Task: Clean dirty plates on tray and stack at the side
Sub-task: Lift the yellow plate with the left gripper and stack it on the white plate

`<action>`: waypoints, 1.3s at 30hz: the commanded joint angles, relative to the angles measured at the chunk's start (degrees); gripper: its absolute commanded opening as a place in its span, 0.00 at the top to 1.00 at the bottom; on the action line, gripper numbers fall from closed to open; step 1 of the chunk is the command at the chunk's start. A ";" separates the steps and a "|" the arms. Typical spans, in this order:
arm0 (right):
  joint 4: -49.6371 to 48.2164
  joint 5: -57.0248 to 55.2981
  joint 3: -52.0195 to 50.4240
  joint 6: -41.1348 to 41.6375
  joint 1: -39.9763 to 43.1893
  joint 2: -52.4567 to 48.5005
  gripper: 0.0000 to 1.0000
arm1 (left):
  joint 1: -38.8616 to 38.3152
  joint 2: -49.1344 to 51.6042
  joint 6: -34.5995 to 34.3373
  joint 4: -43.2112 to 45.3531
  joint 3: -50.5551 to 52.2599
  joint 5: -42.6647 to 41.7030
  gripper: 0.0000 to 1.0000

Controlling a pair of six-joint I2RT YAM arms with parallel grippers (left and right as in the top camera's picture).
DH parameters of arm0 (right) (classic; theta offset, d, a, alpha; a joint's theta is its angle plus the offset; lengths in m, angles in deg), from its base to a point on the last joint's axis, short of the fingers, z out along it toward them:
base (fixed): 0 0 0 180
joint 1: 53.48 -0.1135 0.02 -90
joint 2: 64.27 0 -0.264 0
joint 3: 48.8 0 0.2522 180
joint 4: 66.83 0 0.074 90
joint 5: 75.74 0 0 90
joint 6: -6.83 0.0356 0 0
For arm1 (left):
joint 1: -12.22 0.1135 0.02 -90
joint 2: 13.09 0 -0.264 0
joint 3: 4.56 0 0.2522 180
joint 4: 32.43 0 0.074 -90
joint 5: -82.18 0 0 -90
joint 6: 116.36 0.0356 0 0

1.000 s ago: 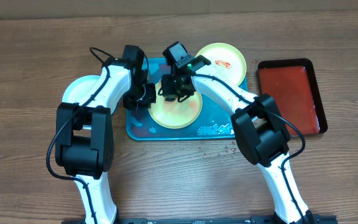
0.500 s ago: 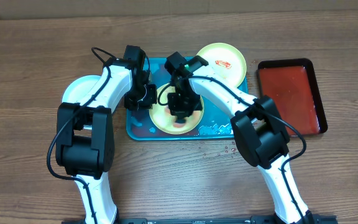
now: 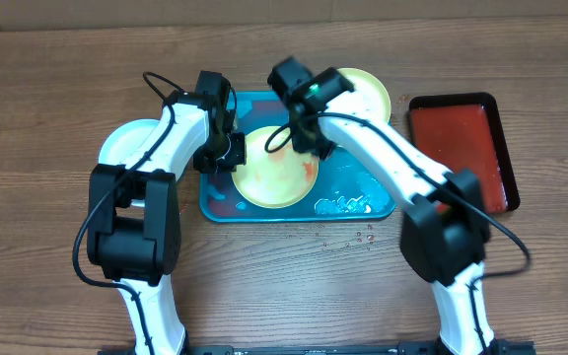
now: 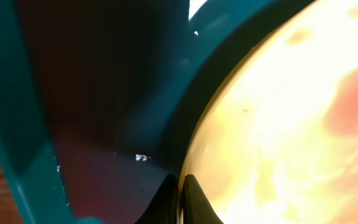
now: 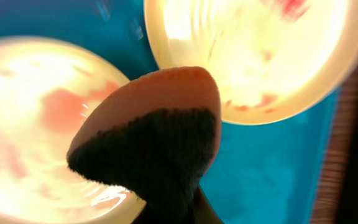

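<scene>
The turquoise tray (image 3: 363, 187) lies mid-table. A yellow-green plate (image 3: 276, 173) with faint red smears lies in it. My left gripper (image 3: 231, 153) is shut on that plate's left rim, shown close up in the left wrist view (image 4: 180, 186) with the plate (image 4: 278, 124). A second yellow-green plate (image 3: 368, 94) with red sauce sits at the tray's far right corner. My right gripper (image 3: 304, 138) is shut on a dark sponge (image 5: 151, 124) and hovers between the two plates (image 5: 30, 124) (image 5: 260, 56). A pale blue-white plate (image 3: 113, 148) lies left of the tray, mostly under my left arm.
A smaller dark-red tray (image 3: 461, 148) with a black rim lies to the right of the turquoise one. Foam and water drops (image 3: 348, 204) sit on the turquoise tray's near right part and on the table just in front of it.
My right gripper with the sponge has moved from over the near plate's centre back toward the tray's far side, between the two plates. My left gripper has kept its hold on the rim.
</scene>
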 commanded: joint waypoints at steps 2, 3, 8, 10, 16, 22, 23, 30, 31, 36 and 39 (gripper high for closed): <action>-0.07 -2.86 3.48 0.46 0.42 10.67 0.96 | 0.37 -8.81 1.92 -0.79 -0.98 3.23 0.96; -0.20 -2.89 3.48 0.46 0.63 12.15 0.96 | 0.37 -10.49 2.60 -0.79 -0.98 3.26 0.96; 0.17 -2.67 3.48 1.53 3.23 17.46 0.96 | -0.48 -17.20 2.75 -1.31 -0.98 9.22 0.96; 0.72 -1.95 3.48 3.91 5.07 18.67 0.96 | -1.49 -19.23 2.73 -2.05 -0.98 13.88 0.96; 0.74 6.88 3.45 4.13 10.75 19.17 0.96 | -7.54 -22.56 -0.92 -5.18 -0.98 33.33 0.96; 1.22 9.20 3.45 4.11 14.53 19.17 0.96 | -17.00 -22.82 -6.38 -7.82 -0.96 53.62 0.96; 1.42 9.22 3.45 4.11 14.91 19.17 0.96 | -18.60 -22.82 -6.99 -7.85 -0.96 56.70 0.96; 2.60 9.22 3.45 4.11 16.63 19.17 0.96 | -28.04 -22.82 -10.19 -6.69 -0.96 76.11 0.95; 2.60 9.22 3.45 4.11 16.74 19.17 0.96 | -29.05 -22.82 -10.19 -6.36 -0.96 77.83 0.96; 2.62 9.20 3.45 4.13 16.76 19.17 0.96 | -33.44 -22.82 -10.16 -5.84 -0.96 86.71 0.96; 2.60 9.20 3.45 4.13 16.79 19.17 0.96 | -35.50 -22.82 -10.21 -5.77 -0.96 92.02 0.96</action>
